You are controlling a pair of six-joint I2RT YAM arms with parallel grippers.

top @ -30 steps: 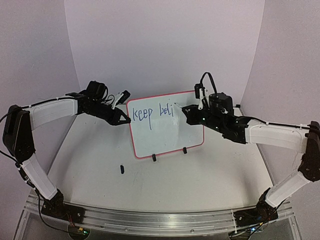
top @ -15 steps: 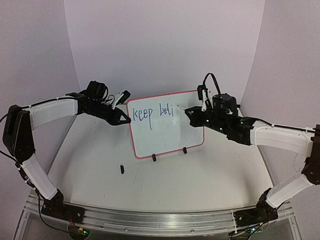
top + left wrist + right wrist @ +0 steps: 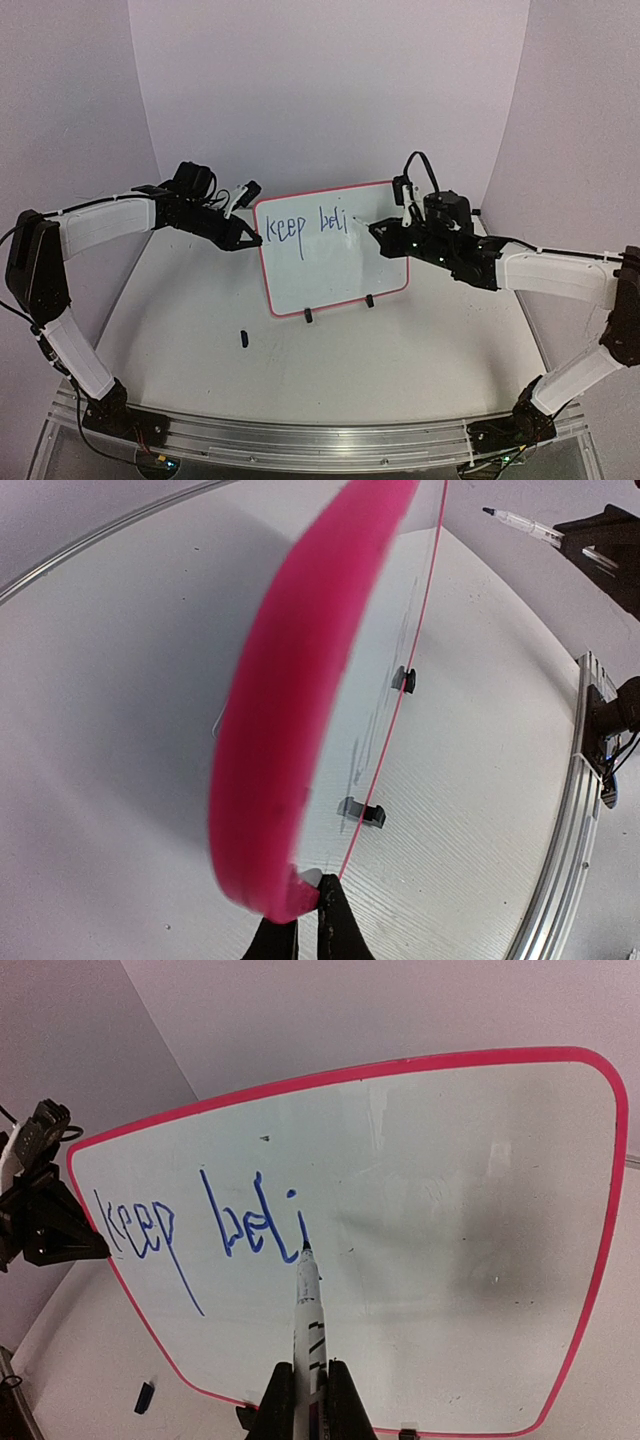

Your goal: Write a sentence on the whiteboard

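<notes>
The whiteboard [image 3: 340, 272] stands upright on its two black clip feet in the middle of the table. The sentence [image 3: 305, 225] reads "keep beli" in blue; it also shows in the right wrist view [image 3: 200, 1225]. My left gripper [image 3: 250, 240] is shut on the whiteboard's left edge [image 3: 290, 700], pinching the red border between its fingertips [image 3: 300, 895]. My right gripper [image 3: 308, 1372] is shut on a white marker [image 3: 308, 1300]. The marker's tip is held just off the board, near the "i".
A small black marker cap [image 3: 243, 338] lies on the table in front of the board's left corner. The clip feet [image 3: 308, 315] stand at the board's lower edge. An aluminium rail [image 3: 300, 435] runs along the near edge. Curved backdrop walls close in behind and at the sides.
My right gripper with the marker has shifted a little to the right along the board, the tip staying just after "beli". The left gripper and the board have not moved.
</notes>
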